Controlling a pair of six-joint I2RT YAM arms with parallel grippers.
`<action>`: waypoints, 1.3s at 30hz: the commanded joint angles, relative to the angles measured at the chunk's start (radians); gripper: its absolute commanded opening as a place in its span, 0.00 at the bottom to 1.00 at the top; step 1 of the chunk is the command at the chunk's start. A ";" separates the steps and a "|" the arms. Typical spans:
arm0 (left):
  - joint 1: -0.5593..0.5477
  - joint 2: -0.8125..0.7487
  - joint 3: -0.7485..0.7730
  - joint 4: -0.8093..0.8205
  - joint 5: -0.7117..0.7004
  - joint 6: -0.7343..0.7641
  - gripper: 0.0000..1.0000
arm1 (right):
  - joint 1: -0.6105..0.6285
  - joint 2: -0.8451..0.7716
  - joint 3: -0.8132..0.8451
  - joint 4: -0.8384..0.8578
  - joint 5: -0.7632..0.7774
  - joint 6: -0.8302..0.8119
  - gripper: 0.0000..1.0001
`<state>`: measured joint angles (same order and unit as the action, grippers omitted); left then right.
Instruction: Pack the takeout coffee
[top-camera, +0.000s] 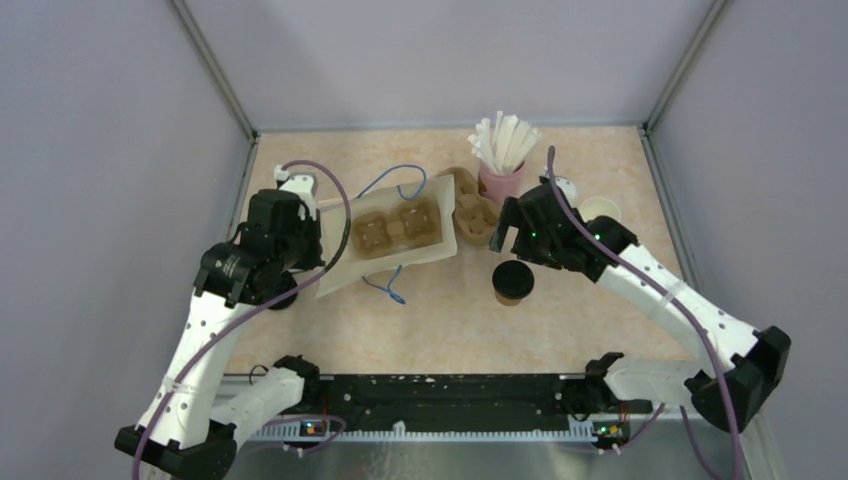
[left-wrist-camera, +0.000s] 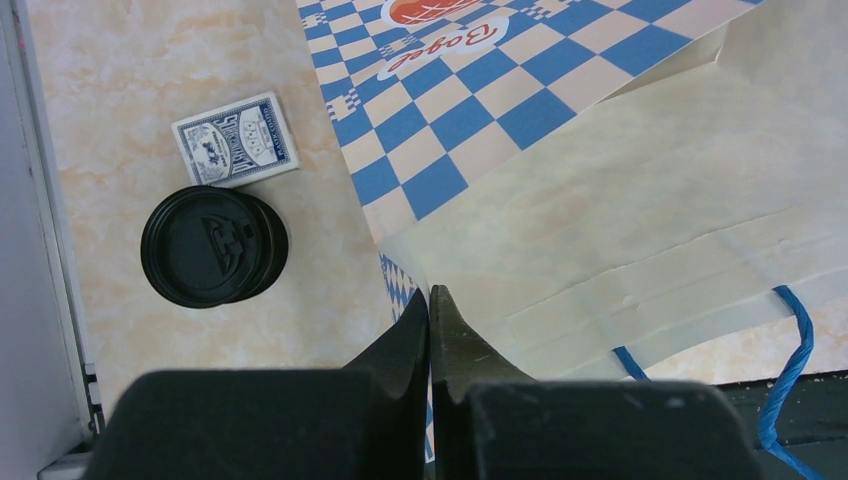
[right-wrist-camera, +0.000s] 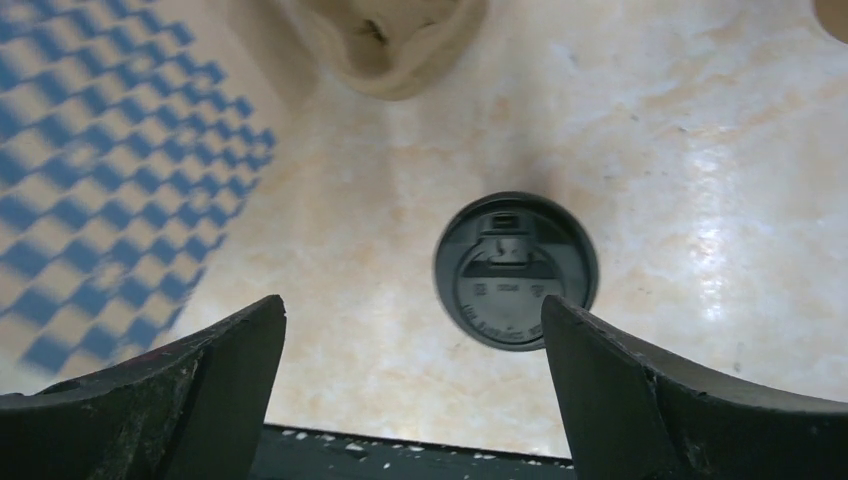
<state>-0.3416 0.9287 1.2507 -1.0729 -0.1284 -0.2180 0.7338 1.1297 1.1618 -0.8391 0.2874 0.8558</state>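
- Beige marbled table (top-camera: 440, 330) between grey walls: the takeout coffee (top-camera: 512, 283) stands upright on it with its black lid on, near the paper bag (top-camera: 335, 272) but outside it.
- My left gripper (left-wrist-camera: 432, 315) is pinched tight on the bag's paper edge and holds the mouth open. A cup carrier (top-camera: 395, 228) with two wells lies inside.
- My right gripper (right-wrist-camera: 410, 310) is spread wide with nothing in it, hanging above the coffee. The lid shows below, between my fingers.
- As I judge it, the step in hand is fetching the coffee for the bag; nothing is packed yet.
- The next move calls for centring over the cup and coming down past the lid to the paper wall. I then close gently so the cup does not crush, and carry it level to a carrier well.
- Only the overhead view shows both arms, the carrier in the bag, a second carrier (top-camera: 475, 212) and a pink cup of straws (top-camera: 500, 182) just behind my right gripper.
- Only the left wrist view shows a stack of black lids (left-wrist-camera: 213, 245) just beside a card deck (left-wrist-camera: 235, 140), plus the bag's blue checks up close.
- Only the right wrist view shows that the lid sits off-centre, close to one finger.
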 joint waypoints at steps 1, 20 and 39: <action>-0.001 -0.022 0.030 0.012 -0.013 -0.005 0.00 | -0.053 0.074 0.068 -0.078 0.016 -0.076 0.96; -0.002 -0.024 0.054 0.014 -0.019 0.002 0.00 | -0.073 0.177 -0.076 0.008 -0.082 -0.210 0.99; -0.001 -0.036 0.052 0.009 -0.020 -0.012 0.00 | -0.073 0.195 -0.146 0.056 -0.077 -0.239 0.96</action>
<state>-0.3416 0.9089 1.2629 -1.0771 -0.1387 -0.2180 0.6689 1.3151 1.0306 -0.8082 0.2039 0.6289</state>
